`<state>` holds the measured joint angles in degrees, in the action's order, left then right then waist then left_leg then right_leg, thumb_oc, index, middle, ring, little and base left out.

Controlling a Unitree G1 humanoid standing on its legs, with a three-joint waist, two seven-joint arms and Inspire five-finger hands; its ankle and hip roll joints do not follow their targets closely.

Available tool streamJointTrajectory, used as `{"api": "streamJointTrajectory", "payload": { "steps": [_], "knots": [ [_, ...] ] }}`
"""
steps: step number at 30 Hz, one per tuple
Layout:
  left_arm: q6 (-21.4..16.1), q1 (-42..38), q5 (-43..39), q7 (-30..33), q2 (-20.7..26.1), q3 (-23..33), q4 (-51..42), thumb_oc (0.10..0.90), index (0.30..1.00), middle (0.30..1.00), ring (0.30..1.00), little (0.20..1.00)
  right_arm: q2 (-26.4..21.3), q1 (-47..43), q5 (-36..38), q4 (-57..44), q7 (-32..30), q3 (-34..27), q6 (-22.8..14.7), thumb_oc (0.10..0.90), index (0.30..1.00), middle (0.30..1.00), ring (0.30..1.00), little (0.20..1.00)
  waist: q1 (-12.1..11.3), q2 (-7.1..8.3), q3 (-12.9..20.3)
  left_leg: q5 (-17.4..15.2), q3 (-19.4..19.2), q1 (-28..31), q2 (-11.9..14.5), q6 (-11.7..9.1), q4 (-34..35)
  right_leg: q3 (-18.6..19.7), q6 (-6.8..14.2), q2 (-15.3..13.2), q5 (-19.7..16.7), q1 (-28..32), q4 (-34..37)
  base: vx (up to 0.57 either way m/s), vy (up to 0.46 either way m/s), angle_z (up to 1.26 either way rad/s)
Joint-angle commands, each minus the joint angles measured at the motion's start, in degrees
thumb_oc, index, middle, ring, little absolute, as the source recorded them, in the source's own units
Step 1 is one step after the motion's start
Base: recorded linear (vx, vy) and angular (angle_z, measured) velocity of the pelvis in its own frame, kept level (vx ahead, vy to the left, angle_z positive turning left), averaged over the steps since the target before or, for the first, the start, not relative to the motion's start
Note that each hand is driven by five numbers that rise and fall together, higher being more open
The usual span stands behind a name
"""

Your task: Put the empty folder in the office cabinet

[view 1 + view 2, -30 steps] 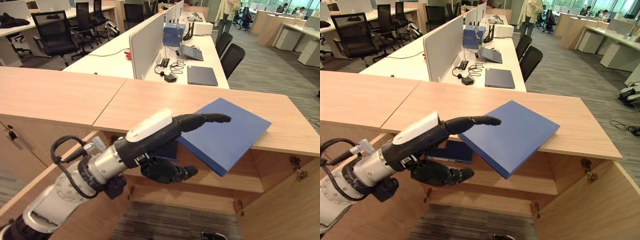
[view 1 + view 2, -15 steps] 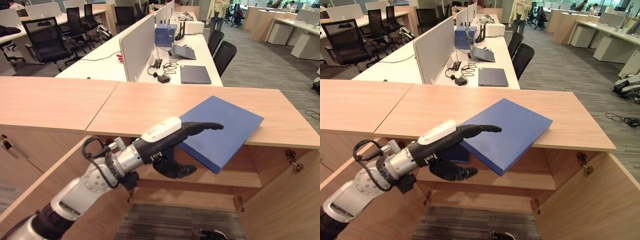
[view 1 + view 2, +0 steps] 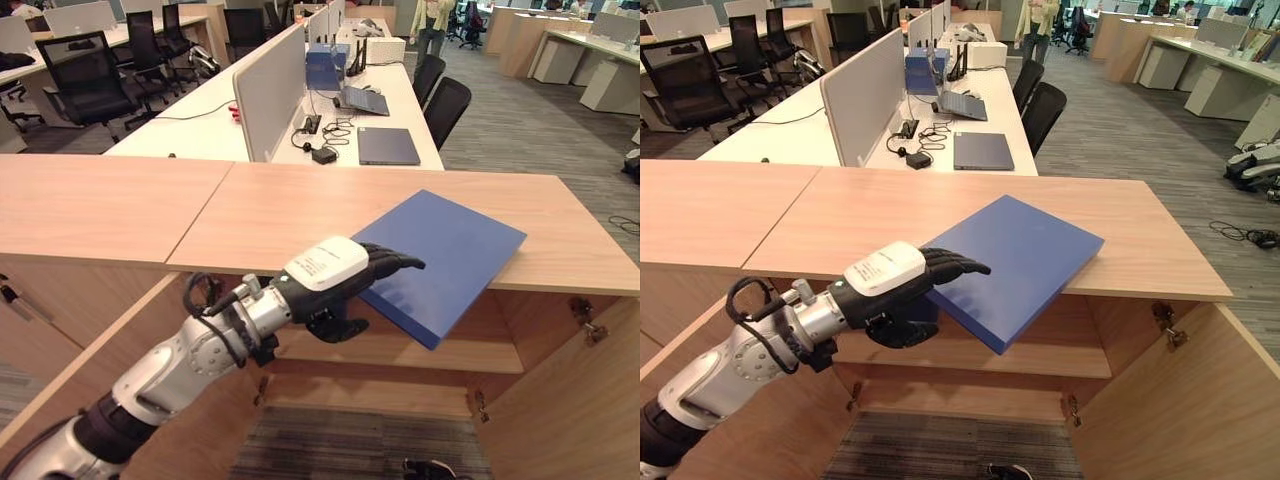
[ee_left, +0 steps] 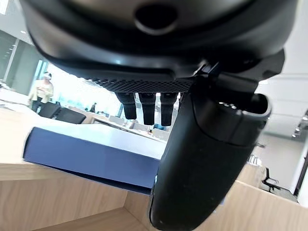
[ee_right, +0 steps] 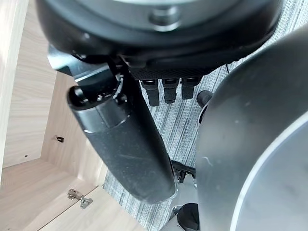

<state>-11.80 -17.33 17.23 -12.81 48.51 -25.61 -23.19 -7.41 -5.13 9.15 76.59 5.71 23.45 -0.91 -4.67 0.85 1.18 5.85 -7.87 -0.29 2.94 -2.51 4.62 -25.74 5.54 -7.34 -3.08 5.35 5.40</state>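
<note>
A: Where is the folder?

B: One blue folder (image 3: 440, 262) lies flat on the cabinet top (image 3: 270, 215), turned at an angle, with its near corner jutting out past the front edge over the open cabinet.

A: And the left hand?

B: The left hand (image 3: 345, 280) is at the folder's near left edge. Its fingers (image 3: 395, 265) lie over the cover and the thumb (image 4: 202, 163) comes up under the overhanging part, so the edge is between them but not yet gripped. The wrist view shows the same: the blue edge sits between the fingers above and the thumb below.

A: The right hand?

B: The right hand (image 5: 130, 139) shows in its own wrist view, low by the cabinet, over the grey carpet (image 5: 178, 125). Its fingers hang loosely straight and hold nothing.

A: What is under the top?

B: One shelf (image 3: 480, 350) inside the cabinet, and two doors swung open, one on each side (image 3: 570, 420). Something dark blue lies on the shelf behind the left hand; I cannot tell what it is.

A: Beyond the cabinet?

B: A long white desk (image 3: 215, 115) with one grey divider (image 3: 268, 85) along its middle. On it I count one closed laptop (image 3: 388, 146), one open laptop (image 3: 365, 100), one blue box (image 3: 325, 68) and some black cables. Two black chairs (image 3: 445, 100) stand at its right side, more at the left. One person (image 3: 433, 20) stands far back.

A: Any writing?

B: A white cover on the back of the left hand bears small print, too small to read.
</note>
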Motion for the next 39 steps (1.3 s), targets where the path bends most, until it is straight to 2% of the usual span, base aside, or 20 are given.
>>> {"api": "streamJointTrajectory", "payload": {
  "steps": [1,10,16,20,21,23,25,26,31,33,34,39],
  "knots": [
    [-2.4,-8.8,0.4,3.4,-1.3,1.4,0.2,0.8,0.9,0.9,0.9,0.9,-0.5,-1.1,-1.3,0.2,-0.7,1.5,0.1,0.8,0.9,0.9,0.9,0.9,0.5,1.55,-0.1,-5.7,-1.8,1.5,-1.3,0.2,0.4,-1.7,0.8,1.9,4.0,1.2,-0.4,0.0,0.0,0.0],
    [-3.0,-12.1,5.7,5.6,-2.1,-2.0,5.1,0.8,0.9,0.9,0.9,0.9,-0.8,-1.4,-1.1,0.0,-0.9,1.8,0.2,0.8,0.9,0.9,0.9,0.9,1.0,1.67,0.1,-5.8,-1.9,1.4,-1.3,0.2,0.4,-1.4,0.7,2.0,4.0,1.0,-0.4,0.0,0.0,0.0],
    [-4.2,-17.6,14.2,11.4,-4.5,-7.3,13.1,0.8,0.9,0.9,0.9,0.9,-1.0,-2.1,-0.4,-0.2,-1.4,2.6,0.1,0.8,0.9,0.9,0.9,0.9,1.7,2.01,0.3,-5.8,-2.1,1.2,-1.4,0.2,0.4,-1.2,0.7,2.1,3.9,0.7,-0.4,0.0,-0.003,-0.01],
    [-2.7,-19.6,20.4,16.3,-6.5,-8.3,18.9,0.8,0.9,0.9,0.9,0.9,-1.3,-1.6,-0.6,-0.6,-2.0,3.2,-0.1,0.8,0.9,0.9,0.9,0.9,2.0,2.22,0.3,-5.7,-2.2,1.1,-1.4,0.2,0.4,-1.0,0.6,2.1,3.9,0.6,-0.4,-0.01,-0.011,-0.07],
    [-1.4,-21.0,24.0,19.4,-8.5,-8.0,21.7,0.8,0.9,0.9,0.9,0.9,-1.4,-2.2,-0.4,-0.1,-2.7,2.9,0.0,0.8,0.9,0.9,0.9,0.9,2.2,2.43,0.4,-5.7,-2.4,1.0,-1.4,0.3,0.4,-0.9,0.6,2.1,3.8,0.5,-0.4,0.0,0.0,0.0],
    [-0.4,-22.0,27.1,22.3,-9.7,-7.1,22.9,0.8,0.9,0.9,0.9,0.9,-1.9,-2.3,-0.2,-0.1,-2.9,2.5,-0.4,0.8,0.9,0.9,0.9,0.9,2.5,2.56,0.4,-5.8,-2.6,1.0,-1.4,0.3,0.4,-0.8,0.6,2.0,3.8,0.3,-0.4,-0.03,-0.01,0.03],
    [0.1,-22.1,28.9,23.6,-10.3,-6.8,23.2,0.8,0.9,0.9,0.9,0.9,-2.2,-2.2,-0.2,-0.2,-3.0,2.5,-0.5,0.8,0.9,0.9,0.9,0.9,2.7,2.65,0.4,-5.9,-2.7,1.0,-1.4,0.4,0.4,-0.6,0.6,2.0,3.8,0.2,-0.4,-0.01,-0.008,-0.09],
    [0.3,-22.1,29.9,24.2,-10.7,-6.7,23.3,0.767,0.851,0.851,0.851,0.851,-2.3,-2.1,-0.2,-0.2,-3.0,2.6,-0.6,0.8,0.9,0.9,0.9,0.9,2.8,2.76,0.5,-5.9,-2.8,1.1,-1.4,0.4,0.4,-0.5,0.6,2.1,3.7,0.2,-0.4,-0.01,-0.005,-0.17],
    [0.2,-22.1,31.1,24.5,-11.0,-7.5,23.6,0.753,0.829,0.829,0.829,0.829,-2.4,-1.9,0.1,-0.3,-2.9,2.9,-0.9,0.8,0.9,0.9,0.9,0.9,3.0,2.92,0.4,-6.0,-3.0,1.1,-1.5,0.5,0.4,-0.4,0.6,2.1,3.6,0.2,-0.4,0.0,-0.002,-0.04],
    [0.4,-21.7,31.5,25.0,-11.3,-7.6,24.0,0.59,0.585,0.585,0.585,0.585,-2.5,-1.7,0.2,-0.4,-2.9,3.1,-1.0,0.8,0.9,0.9,0.9,0.9,3.0,3.05,0.4,-6.0,-3.0,1.0,-1.5,0.5,0.4,-0.4,0.6,2.1,3.6,0.1,-0.4,0.0,0.0,0.0],
    [0.7,-21.6,31.7,25.6,-11.7,-7.6,24.6,0.4,0.3,0.3,0.3,0.3,-2.6,-1.6,0.3,-0.5,-3.0,3.1,-1.0,0.8,0.9,0.9,0.9,0.9,3.0,3.07,0.4,-6.0,-3.0,1.0,-1.5,0.5,0.4,-0.5,0.6,2.1,3.6,0.1,-0.4,0.0,0.0,0.0],
    [1.4,-20.9,32.3,27.5,-12.9,-6.8,26.0,0.4,0.3,0.3,0.3,0.3,-2.7,-1.5,0.7,-0.4,-3.1,3.0,-1.4,0.8,0.9,0.9,0.9,0.9,3.0,3.38,0.3,-6.0,-3.2,1.0,-1.5,0.5,0.4,-0.4,0.5,2.1,3.4,0.0,-0.4,0.0,0.0,0.0]
  ]
}}
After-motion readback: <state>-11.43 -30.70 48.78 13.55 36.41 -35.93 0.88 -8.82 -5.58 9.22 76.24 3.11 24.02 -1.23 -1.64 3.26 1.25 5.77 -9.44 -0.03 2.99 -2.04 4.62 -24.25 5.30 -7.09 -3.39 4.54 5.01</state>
